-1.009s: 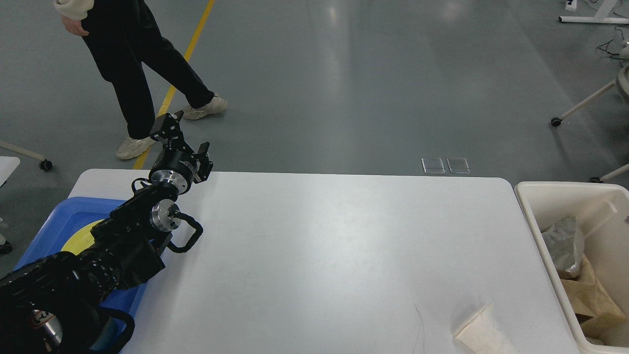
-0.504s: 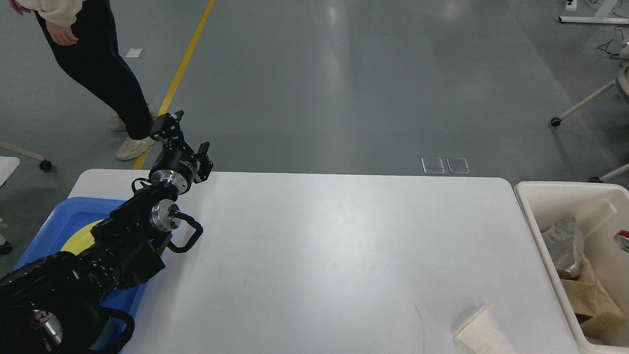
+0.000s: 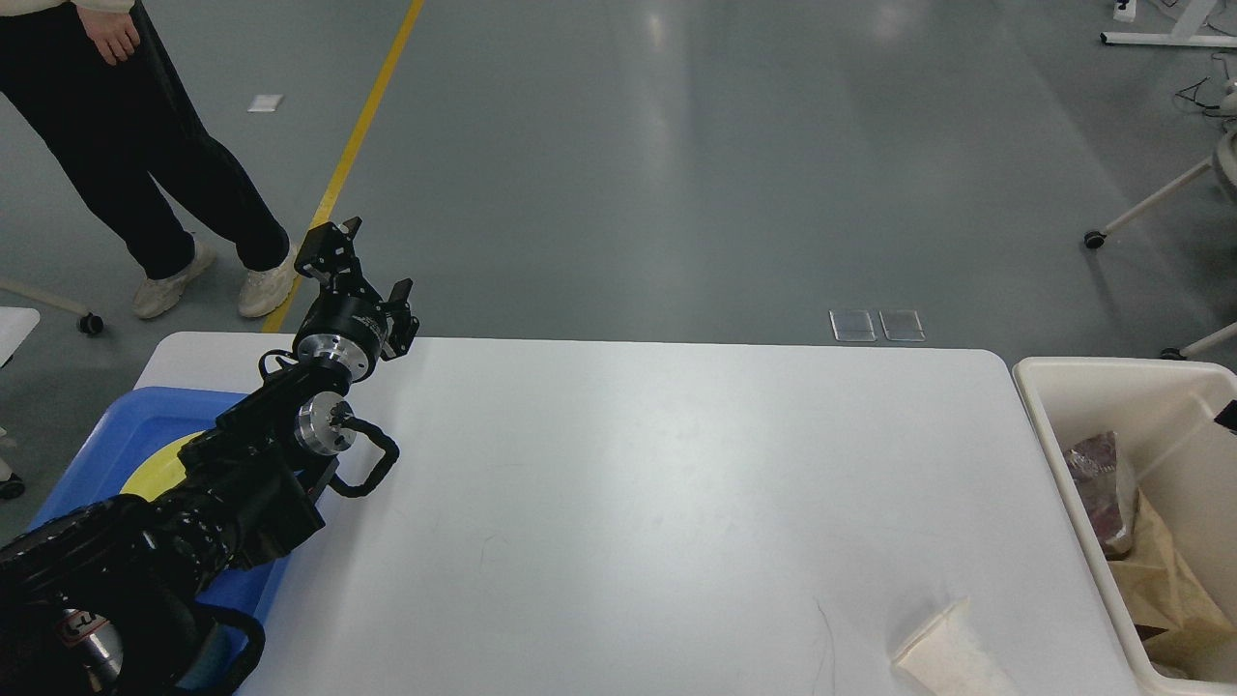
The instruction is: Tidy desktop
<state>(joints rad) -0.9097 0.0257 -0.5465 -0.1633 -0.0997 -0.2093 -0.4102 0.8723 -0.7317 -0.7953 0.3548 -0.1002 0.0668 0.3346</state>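
Observation:
The white desktop (image 3: 628, 483) fills the middle of the head view. A cream crumpled paper piece (image 3: 952, 652) lies at its front edge, right of centre. My left gripper (image 3: 367, 266) is open and empty, raised over the desktop's far left edge and pointing away from me. A small dark part (image 3: 1227, 414) shows at the right edge over the bin. It may be my right gripper, but its fingers cannot be made out.
A blue tray (image 3: 106, 435) with a yellow plate (image 3: 169, 464) sits at the left, partly under my left arm. A cream bin (image 3: 1111, 372) at the right holds brown paper (image 3: 1165, 580) and a reddish bag (image 3: 1102, 488). A person (image 3: 126, 145) stands beyond the far left corner.
The person has stepped to the left. In the bin a reddish bag now lies on top of the grey one, and a dark part has appeared at the right edge. My left arm has not moved.

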